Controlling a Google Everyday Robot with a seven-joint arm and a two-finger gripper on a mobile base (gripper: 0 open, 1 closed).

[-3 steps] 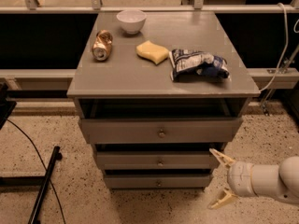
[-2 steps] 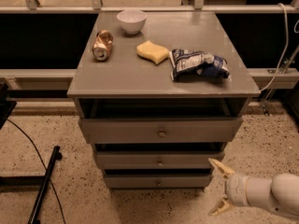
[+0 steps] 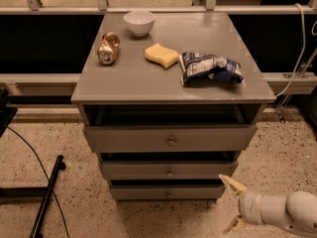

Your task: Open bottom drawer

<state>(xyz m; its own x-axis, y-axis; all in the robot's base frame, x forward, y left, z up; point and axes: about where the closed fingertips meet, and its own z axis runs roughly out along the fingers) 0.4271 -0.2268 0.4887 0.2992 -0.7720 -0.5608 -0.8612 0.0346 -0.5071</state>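
Having sunk lower, the white pincer point(image 3: 232, 205) gapes wide just right of the slim grey wooden bottom drawer point(image 3: 143, 191), still shut; grasp and pull remain.

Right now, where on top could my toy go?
Bare: the front strip of the cabinet top, ahead of the can, sponge and bag. Crowded: the middle row and bowl behind. The open pincer hovers lower right of the bottom drawer.

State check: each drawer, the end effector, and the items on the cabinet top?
bottom drawer: looks shut.
middle drawer: looks shut.
top drawer: looks shut.
end effector: open, low and right of the bottom drawer, touching nothing.
can: on its side.
bowl: upright.
chip bag: lying flat.
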